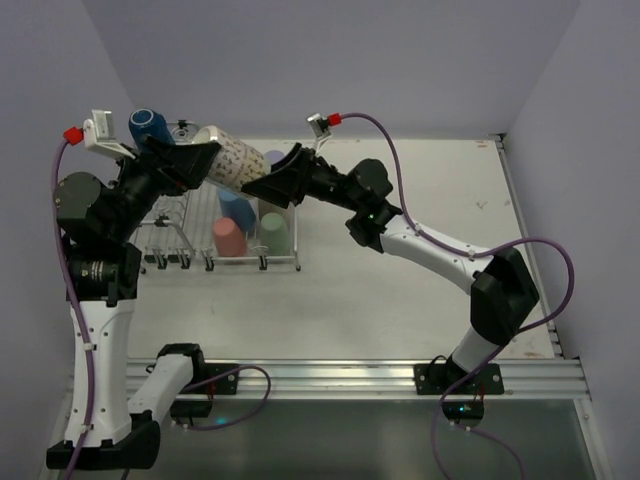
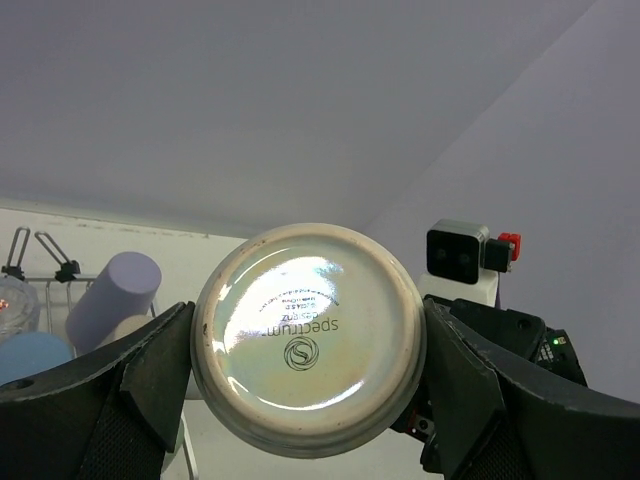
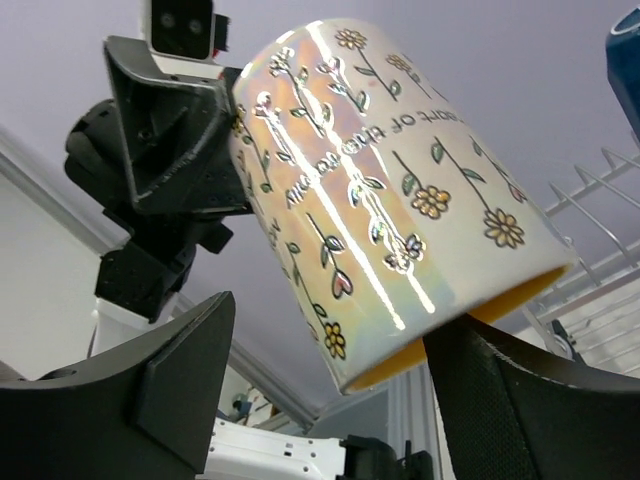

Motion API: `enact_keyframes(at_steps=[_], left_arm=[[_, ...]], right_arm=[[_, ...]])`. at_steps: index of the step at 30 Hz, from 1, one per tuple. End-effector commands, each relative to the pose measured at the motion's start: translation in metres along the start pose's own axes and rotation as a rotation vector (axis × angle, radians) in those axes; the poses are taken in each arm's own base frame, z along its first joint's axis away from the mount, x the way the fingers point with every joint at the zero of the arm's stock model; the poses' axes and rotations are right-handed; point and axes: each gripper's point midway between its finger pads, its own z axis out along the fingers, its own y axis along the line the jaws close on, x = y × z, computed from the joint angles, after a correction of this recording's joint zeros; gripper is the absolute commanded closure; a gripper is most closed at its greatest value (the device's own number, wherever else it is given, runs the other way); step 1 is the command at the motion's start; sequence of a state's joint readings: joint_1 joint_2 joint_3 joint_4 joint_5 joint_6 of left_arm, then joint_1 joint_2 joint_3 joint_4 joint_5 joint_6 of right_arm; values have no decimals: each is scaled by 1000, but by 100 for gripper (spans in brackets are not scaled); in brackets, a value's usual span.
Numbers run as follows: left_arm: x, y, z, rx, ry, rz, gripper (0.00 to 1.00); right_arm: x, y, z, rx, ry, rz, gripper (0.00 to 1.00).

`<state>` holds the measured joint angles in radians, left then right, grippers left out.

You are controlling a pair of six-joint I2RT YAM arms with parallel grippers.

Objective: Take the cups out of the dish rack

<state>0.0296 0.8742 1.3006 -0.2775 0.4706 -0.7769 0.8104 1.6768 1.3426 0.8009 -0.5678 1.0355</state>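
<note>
A white mug with a flower print and an orange inside [image 1: 235, 162] hangs tilted in the air over the dish rack [image 1: 205, 264]. My left gripper [image 1: 195, 160] is shut on its base end; the left wrist view shows the mug's glossy underside [image 2: 310, 335] clamped between both fingers. My right gripper [image 3: 335, 320] straddles the mug's rim [image 3: 400, 190]. Its jaws are open, with a gap on one side. In the rack stand pink [image 1: 229, 238], mint [image 1: 274, 232] and blue [image 1: 236, 207] cups. A dark blue mug [image 1: 150, 125] sits at the rack's far left.
A lilac cup [image 2: 115, 295] stands upturned in the rack below the held mug. The rack's wire prongs [image 3: 600, 190] are well below the right gripper. Bare white table [image 1: 420, 200] lies right of the rack and in front of it.
</note>
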Motion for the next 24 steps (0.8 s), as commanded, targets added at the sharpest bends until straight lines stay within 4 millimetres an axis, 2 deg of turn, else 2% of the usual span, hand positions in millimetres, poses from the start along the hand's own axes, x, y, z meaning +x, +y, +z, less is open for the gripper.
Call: enact_keyframes(at_steps=[1,3,5,7,9,10,11,13,14,15,17,18,20,22,23,24], left_arm=[[-8,-54,-18,209,-1,-32,100],[-4,-54,-19,221,3,-37,100],[2,-50,-18,226,7,-59,100],[5,-51,-20,246,7,-80,100],[11,-49,-21,254,9,-93,100],[8,-53,-22,275,-8,-85,100],[9,-53,-22,280,-7,-85,100],[9,-52,-23,282,-6,-84,98],[9,-52,-23,283,-7,-80,94],[10,-52,-24,282,-12,-75,81],[11,-50,-24,276,-15,-60,66],[11,-47,-24,268,-24,-43,51],[14,-43,-24,251,-23,-37,35],[21,-37,-23,246,-7,-37,16],[22,-36,-22,252,-7,-31,12],[25,-38,-24,269,-3,-31,6]], right_arm=[[-33,59,0,-170,-76,-120,25],[-35,64,0,-190,-83,-120,27],[-33,64,2,-209,-72,-87,37],[-37,76,1,-271,-87,-63,41],[-38,81,0,-305,-95,-36,55],[-39,81,0,-307,-100,-32,61],[-41,82,-1,-306,-114,-29,74],[-44,86,-5,-314,-139,-36,85],[-46,88,-8,-307,-160,-36,90],[-47,88,-10,-302,-169,-42,100],[-44,84,-15,-277,-182,-39,100],[-48,89,-19,-273,-203,-54,100],[-44,84,-26,-247,-212,-52,100],[-49,89,-34,-241,-236,-71,100],[-46,84,-38,-222,-238,-66,100],[-51,90,-44,-223,-253,-84,100]])
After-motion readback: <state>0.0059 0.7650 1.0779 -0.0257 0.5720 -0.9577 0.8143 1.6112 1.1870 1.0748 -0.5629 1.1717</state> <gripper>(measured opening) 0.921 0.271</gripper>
